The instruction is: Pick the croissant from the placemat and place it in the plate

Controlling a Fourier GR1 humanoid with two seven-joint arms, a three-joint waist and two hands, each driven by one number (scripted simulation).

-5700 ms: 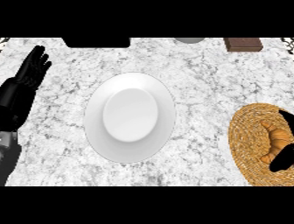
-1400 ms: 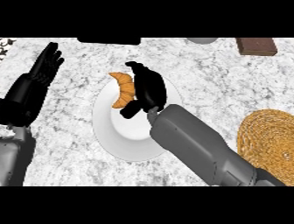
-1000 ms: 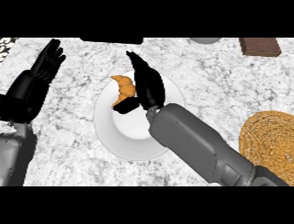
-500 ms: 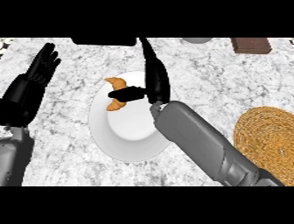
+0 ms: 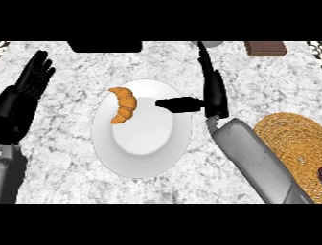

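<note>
Croissant [image 5: 123, 105]: laid on plate [image 5: 144, 153], upper left rim.
Right hand [image 5: 210, 91]: released, fingers straight, fingertips possibly cut off.
Left hand [image 5: 24, 93]: rested open.

No readable text, labels or numbers — none anywhere.

The round white ceramic plate [image 5: 146, 143] sits at the middle of the grey-veined marble counter [image 5: 270, 76]. The golden curved croissant [image 5: 123, 105] lies on its upper left rim. My right hand [image 5: 210, 86] is just right of the plate's upper part, fingers straight and pointing away from me, thumb reaching left over the rim, apart from the croissant. The round woven straw placemat [image 5: 298, 153] lies to the right, near the edge. My left hand [image 5: 26, 91] rests open at the far left. A brown rectangular block [image 5: 266, 47] sits at the back right.
</note>
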